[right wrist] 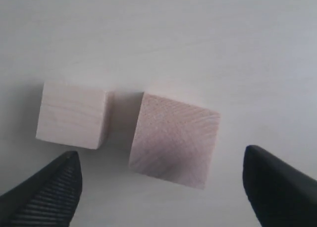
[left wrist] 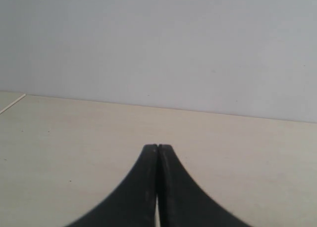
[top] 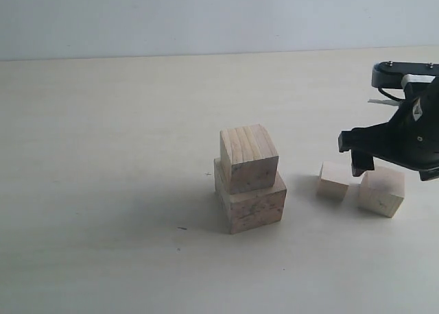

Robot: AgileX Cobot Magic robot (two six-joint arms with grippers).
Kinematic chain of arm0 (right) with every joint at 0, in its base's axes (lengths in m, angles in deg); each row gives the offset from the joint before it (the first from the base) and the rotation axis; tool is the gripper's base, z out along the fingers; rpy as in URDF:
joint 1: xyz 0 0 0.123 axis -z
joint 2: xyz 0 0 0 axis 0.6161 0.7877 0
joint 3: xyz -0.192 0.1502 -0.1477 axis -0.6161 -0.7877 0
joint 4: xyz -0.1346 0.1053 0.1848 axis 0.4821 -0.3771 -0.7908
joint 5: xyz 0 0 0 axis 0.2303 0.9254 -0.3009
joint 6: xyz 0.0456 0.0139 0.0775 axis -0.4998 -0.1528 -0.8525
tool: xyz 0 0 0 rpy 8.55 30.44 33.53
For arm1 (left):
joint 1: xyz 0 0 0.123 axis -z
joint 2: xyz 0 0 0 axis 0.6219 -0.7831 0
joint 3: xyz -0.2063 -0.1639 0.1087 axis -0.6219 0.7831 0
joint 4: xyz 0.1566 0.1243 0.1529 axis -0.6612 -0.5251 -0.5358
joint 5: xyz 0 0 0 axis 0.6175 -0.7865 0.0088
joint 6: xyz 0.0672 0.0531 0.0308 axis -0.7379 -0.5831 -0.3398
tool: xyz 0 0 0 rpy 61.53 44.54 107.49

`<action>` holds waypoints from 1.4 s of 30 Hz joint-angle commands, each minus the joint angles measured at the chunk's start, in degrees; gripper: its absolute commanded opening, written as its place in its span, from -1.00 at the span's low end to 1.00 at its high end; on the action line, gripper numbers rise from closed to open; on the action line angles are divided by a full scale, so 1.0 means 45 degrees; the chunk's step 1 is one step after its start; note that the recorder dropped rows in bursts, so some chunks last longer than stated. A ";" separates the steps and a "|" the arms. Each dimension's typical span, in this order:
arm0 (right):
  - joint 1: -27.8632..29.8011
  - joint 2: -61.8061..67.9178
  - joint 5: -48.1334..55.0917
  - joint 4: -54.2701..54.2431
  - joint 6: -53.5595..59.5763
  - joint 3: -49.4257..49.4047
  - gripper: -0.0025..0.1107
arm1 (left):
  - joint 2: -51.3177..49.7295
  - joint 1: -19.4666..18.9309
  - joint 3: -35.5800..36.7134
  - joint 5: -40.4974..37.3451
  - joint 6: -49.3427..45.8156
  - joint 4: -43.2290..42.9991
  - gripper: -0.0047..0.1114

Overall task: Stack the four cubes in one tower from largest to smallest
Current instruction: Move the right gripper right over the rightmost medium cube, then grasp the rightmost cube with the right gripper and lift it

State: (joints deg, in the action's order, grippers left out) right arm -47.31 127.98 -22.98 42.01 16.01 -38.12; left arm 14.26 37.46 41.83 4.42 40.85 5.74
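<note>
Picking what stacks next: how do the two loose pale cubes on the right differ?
The smaller loose cube is plainly less wide and tall than the larger loose cube. The smaller lies nearer the two-cube stack, the larger farther out. In the right wrist view the larger sits between the open jaws, the smaller off beside one jaw. Both are pale beige wood, flat on the table, not touching.

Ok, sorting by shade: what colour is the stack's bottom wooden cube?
The bottom wooden cube is pinkish-tan with dark specks; clearest in exterior view.
</note>
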 commanded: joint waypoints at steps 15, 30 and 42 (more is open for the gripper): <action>0.0758 0.1116 -0.0659 0.0107 -0.0619 -0.0075 0.45 | 0.0084 0.0085 0.0046 0.0008 0.0020 0.0072 -0.92; 0.0758 0.1758 -0.1135 0.0107 -0.0619 -0.0075 0.29 | 0.0084 0.0085 0.0046 0.0008 0.0020 0.0072 -0.92; 0.0758 0.0677 -0.1160 0.0107 -0.0018 -0.0075 -0.67 | 0.0084 0.0085 0.0046 0.0008 0.0024 0.0072 -0.92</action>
State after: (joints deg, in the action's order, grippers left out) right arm -44.20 134.19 -28.04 42.01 14.04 -38.25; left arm 14.26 37.46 41.83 4.42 40.85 5.74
